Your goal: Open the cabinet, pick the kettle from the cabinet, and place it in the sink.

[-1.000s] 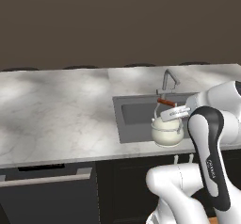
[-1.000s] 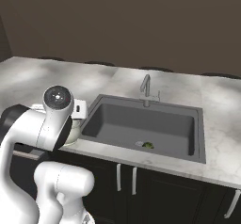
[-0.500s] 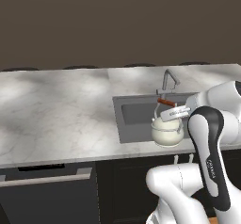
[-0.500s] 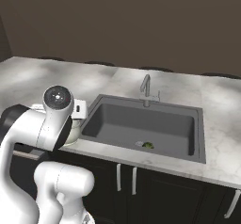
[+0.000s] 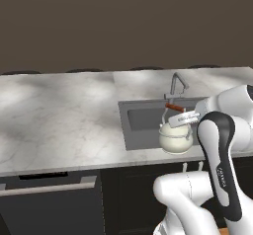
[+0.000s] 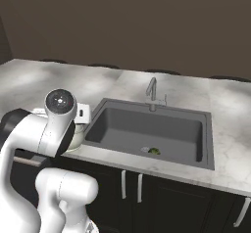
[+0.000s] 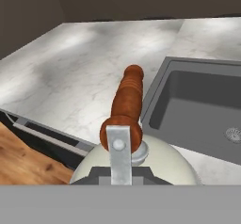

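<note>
So the kettle is hanging off the end of the arm right at the near edge of the sink, seen from the left base view. It's the squat cream-white one, with the reddish-brown wooden bar sitting on top of the wire handle. The gripper is sitting at the right end of that bar, but the white hand is covering the fingers, so I honestly can't tell whether they're pinching the bar or just resting by it.

In the hand view the wooden bar is running straight away from the camera, with a grey metal bracket bolted at its near end and the kettle's cream dome bulging underneath. The fingertips aren't clearly showing there either (the kettle top is taking up that spot).

From the right base view the arm's big white elbow is blocking most of it, and just a sliver of the kettle is peeking out beside the sink's left rim, over the marble counter edge rather than over the basin. Whether it's touching the counter, I can't say.

The slim silver faucet is standing at the back rim of the sink, and the drain is showing in the dark grey basin floor.
</note>
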You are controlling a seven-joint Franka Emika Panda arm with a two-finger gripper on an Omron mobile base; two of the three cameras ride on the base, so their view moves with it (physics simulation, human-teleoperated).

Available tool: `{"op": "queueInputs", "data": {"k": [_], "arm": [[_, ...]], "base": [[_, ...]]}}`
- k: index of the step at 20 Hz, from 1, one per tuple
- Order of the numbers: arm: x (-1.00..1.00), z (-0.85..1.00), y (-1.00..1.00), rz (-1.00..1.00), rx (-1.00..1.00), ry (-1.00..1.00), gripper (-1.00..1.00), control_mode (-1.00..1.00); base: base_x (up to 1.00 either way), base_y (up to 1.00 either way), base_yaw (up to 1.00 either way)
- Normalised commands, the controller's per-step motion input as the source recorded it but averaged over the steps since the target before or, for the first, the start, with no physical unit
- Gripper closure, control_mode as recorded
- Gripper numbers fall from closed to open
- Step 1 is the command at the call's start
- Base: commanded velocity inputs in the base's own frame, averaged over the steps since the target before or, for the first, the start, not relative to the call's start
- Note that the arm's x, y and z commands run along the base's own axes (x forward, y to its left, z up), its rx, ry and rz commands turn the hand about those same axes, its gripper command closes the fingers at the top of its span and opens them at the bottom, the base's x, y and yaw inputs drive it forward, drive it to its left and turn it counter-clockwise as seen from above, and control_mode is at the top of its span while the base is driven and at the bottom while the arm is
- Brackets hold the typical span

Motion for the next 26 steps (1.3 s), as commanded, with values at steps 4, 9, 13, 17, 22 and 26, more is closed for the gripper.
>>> {"op": "queueInputs", "data": {"k": [4,9,13,17,22,26], "arm": [[0.00,0.00,0.00,0.00,0.00,0.00,1.00,1.00],[0.00,0.00,0.00,0.00,0.00,0.00,1.00,-1.00],[0.00,0.00,0.00,0.00,0.00,0.00,1.00,-1.00],[0.00,0.00,0.00,0.00,0.00,0.00,1.00,-1.00],[0.00,0.00,0.00,0.00,0.00,0.00,1.00,-1.00],[0.00,0.00,0.00,0.00,0.00,0.00,1.00,-1.00]], "base": [[0.00,0.00,0.00],[0.00,0.00,0.00],[0.00,0.00,0.00],[0.00,0.00,0.00],[0.00,0.00,0.00],[0.00,0.00,0.00]]}}
